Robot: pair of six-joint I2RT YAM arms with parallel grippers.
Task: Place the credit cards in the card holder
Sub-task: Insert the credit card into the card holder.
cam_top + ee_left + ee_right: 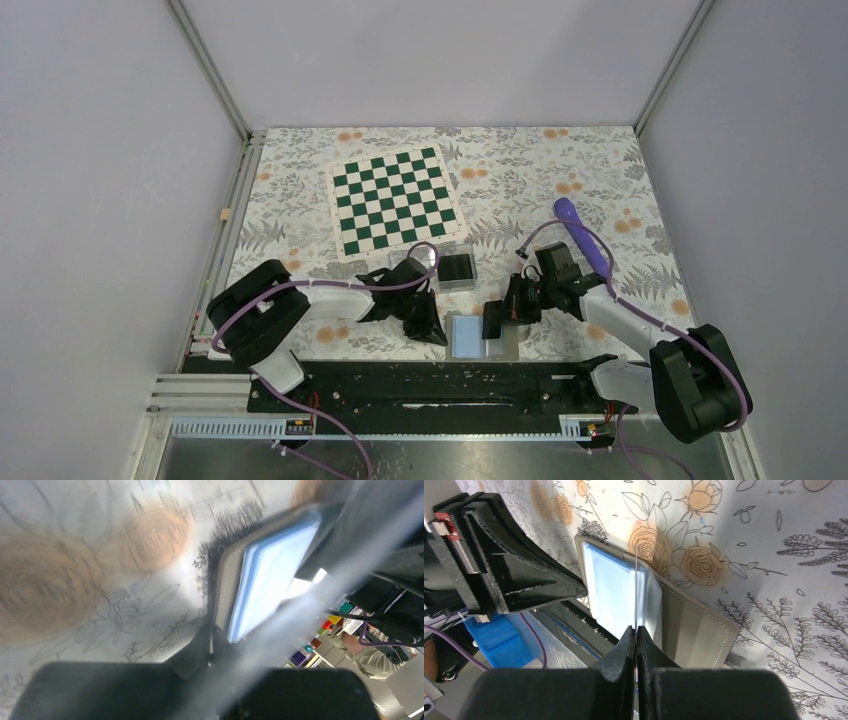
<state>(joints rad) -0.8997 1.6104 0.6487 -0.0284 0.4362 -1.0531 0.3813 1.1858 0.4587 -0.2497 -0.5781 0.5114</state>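
The clear card holder stands on the floral cloth with a black card lying in it. The taupe wallet lies open near the front edge, its light-blue inside up; it also shows in the left wrist view and the right wrist view. My right gripper is shut on a thin credit card, seen edge-on and standing upright over the wallet's blue pocket. My left gripper is closing at the wallet's left edge; its fingers reach the wallet's corner.
A green-and-white chessboard mat lies at the back centre. A purple-handled tool lies behind the right arm. The black base rail runs along the near edge. Grey walls close in both sides and the back.
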